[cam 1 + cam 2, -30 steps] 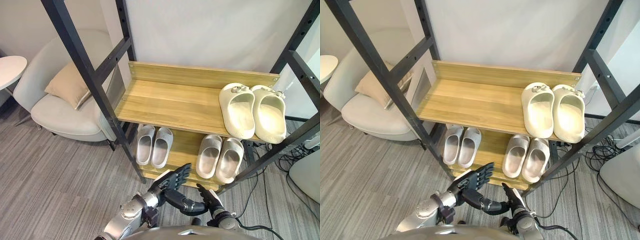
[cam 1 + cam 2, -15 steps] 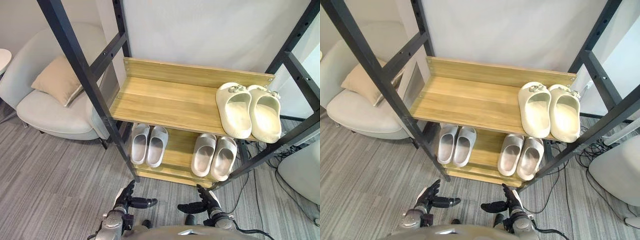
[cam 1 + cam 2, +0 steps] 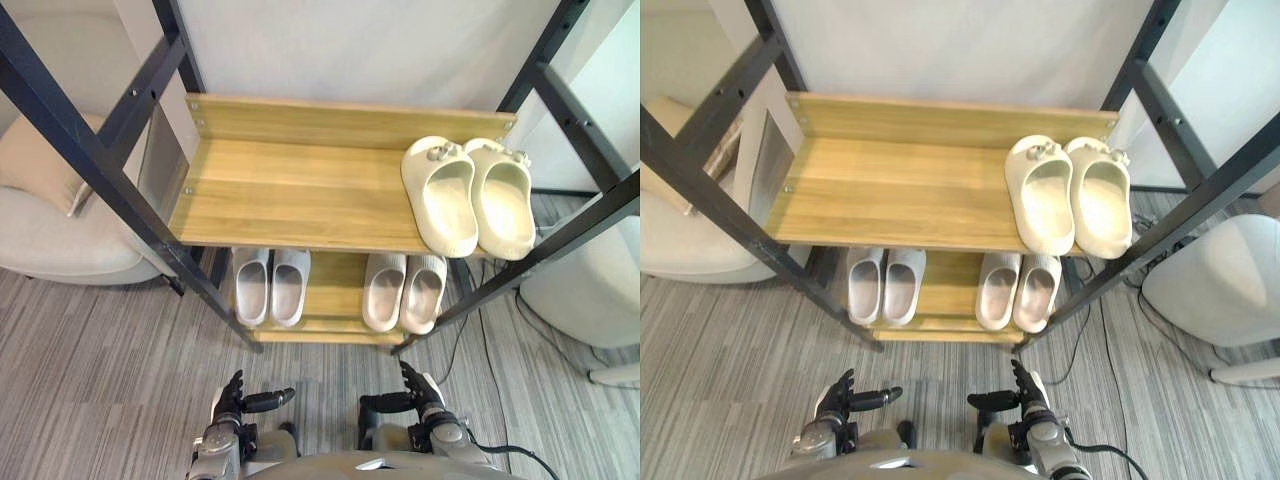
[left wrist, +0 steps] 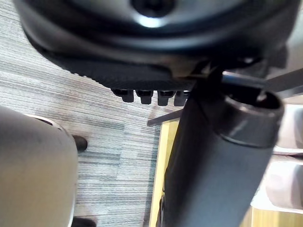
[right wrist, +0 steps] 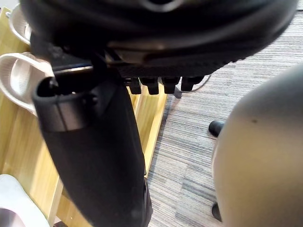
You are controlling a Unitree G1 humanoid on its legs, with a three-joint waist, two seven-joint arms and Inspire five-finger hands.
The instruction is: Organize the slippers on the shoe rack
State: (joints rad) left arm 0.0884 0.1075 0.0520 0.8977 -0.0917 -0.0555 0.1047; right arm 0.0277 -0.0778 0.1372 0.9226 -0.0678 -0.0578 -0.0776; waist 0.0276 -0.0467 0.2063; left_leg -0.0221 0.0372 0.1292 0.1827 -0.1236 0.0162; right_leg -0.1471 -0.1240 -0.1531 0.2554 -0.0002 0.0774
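The wooden shoe rack (image 3: 300, 190) has a black metal frame. At the right end of its upper shelf lies a cream pair of slippers (image 3: 465, 195), side by side. On the lower shelf (image 3: 325, 300) rest two grey pairs, one at the left (image 3: 270, 287) and one at the right (image 3: 404, 291). My left hand (image 3: 232, 395) and right hand (image 3: 418, 388) hover low over the carpet in front of the rack. Both are open, thumbs pointing toward each other, and hold nothing. In the wrist views the left thumb (image 4: 213, 156) and right thumb (image 5: 94, 156) stick out beside straight fingers.
A pale grey armchair (image 3: 45, 240) with a beige cushion (image 3: 30, 165) stands left of the rack. A white rounded object (image 3: 590, 290) and loose cables (image 3: 470, 330) lie on the striped carpet (image 3: 100, 370) at the right.
The camera has swung so the rack sits more centred. A second ago my left hand was raised near the lower shelf, close to the right hand; it has dropped and the hands have moved apart.
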